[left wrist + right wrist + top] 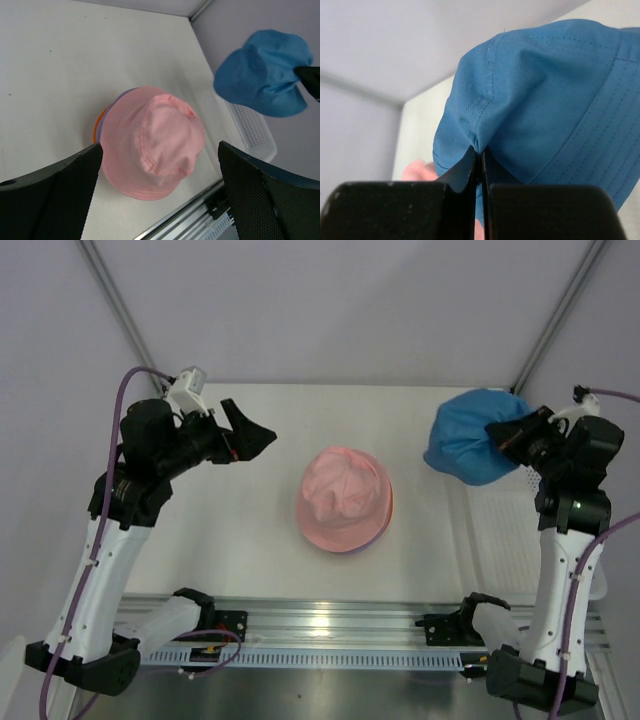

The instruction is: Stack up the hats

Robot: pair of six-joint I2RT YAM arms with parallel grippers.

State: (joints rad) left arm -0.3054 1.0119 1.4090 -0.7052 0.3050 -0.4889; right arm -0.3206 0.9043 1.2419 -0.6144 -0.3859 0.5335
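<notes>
3 of 4 look stacked: pink hat [345,498] on top, with a sliver of purple hat [122,96] and of orange hat [100,120] showing under its brim in the left wrist view, so those 2 are judged to be underneath. The pile sits on the table [250,530], below and ahead of the left gripper [258,435], which is spread wide, holds nothing and hovers apart from the pile. The right gripper [481,160] is pressed together on a fold of the blue hat [555,100] at the brim seam. The hat hangs off the fingertips, raised over the basket [250,125], and fans out ahead of and above the jaws in the right wrist view. The pile is off to the left of the right gripper, well apart from it, with a bit of pink visible past its left finger. Left to do, as a judgement: carry the blue hat over the pink one, drop it on top and let go, so roughly 3/4 done. The fabric is floppy and may land off-centre. No brand, label or readable writing on the hats, the basket or the arms.
</notes>
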